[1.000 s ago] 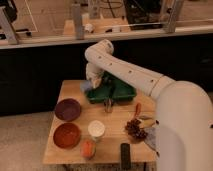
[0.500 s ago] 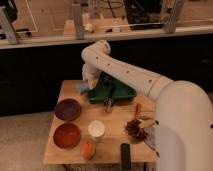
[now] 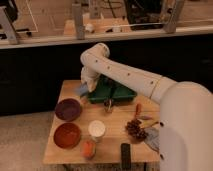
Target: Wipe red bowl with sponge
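The red bowl (image 3: 67, 135) sits at the front left of the wooden table (image 3: 111, 146). My gripper (image 3: 89, 87) hangs at the end of the white arm, over the back left of the table, at the left end of a green tray (image 3: 114, 92). A small blue-grey piece (image 3: 81, 90) that may be the sponge shows right at the gripper. The gripper is well behind the red bowl, just behind and to the right of the purple bowl (image 3: 68, 109).
A white cup (image 3: 96, 129) stands right of the red bowl, with an orange object (image 3: 88, 148) in front of it. A black flat object (image 3: 125, 155), grapes (image 3: 134, 128) and a carrot (image 3: 138, 109) lie to the right. A dark counter runs behind the table.
My arm has moved only slightly, still at the left end of the green tray near the back left of the table. The things on the table have not moved.
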Robot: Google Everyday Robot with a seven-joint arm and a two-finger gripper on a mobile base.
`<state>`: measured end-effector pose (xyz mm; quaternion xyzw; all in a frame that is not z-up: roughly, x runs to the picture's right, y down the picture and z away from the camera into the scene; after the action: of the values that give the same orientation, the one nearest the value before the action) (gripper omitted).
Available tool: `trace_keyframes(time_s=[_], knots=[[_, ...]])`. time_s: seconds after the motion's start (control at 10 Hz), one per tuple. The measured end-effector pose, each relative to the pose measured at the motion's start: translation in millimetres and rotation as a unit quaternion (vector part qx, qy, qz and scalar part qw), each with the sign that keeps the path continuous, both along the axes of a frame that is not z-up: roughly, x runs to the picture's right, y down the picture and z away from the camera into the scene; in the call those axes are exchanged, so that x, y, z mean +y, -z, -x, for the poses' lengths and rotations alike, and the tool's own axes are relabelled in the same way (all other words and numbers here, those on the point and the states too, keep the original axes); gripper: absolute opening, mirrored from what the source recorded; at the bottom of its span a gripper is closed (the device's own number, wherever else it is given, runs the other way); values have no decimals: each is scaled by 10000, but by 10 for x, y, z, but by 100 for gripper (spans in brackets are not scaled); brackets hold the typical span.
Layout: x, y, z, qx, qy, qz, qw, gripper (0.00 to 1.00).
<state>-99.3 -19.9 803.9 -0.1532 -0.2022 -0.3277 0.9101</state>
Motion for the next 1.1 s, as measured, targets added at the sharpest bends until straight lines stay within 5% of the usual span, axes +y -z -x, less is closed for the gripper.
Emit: trace_keyframes(time_s=[0.4,0.6,1.1], knots=[[801,561,234,-190,648,-187,9975,0],[1120,701,463,-414,986,-106,9942,0],[1159,715,494,-464,1054,-91,9933,0]])
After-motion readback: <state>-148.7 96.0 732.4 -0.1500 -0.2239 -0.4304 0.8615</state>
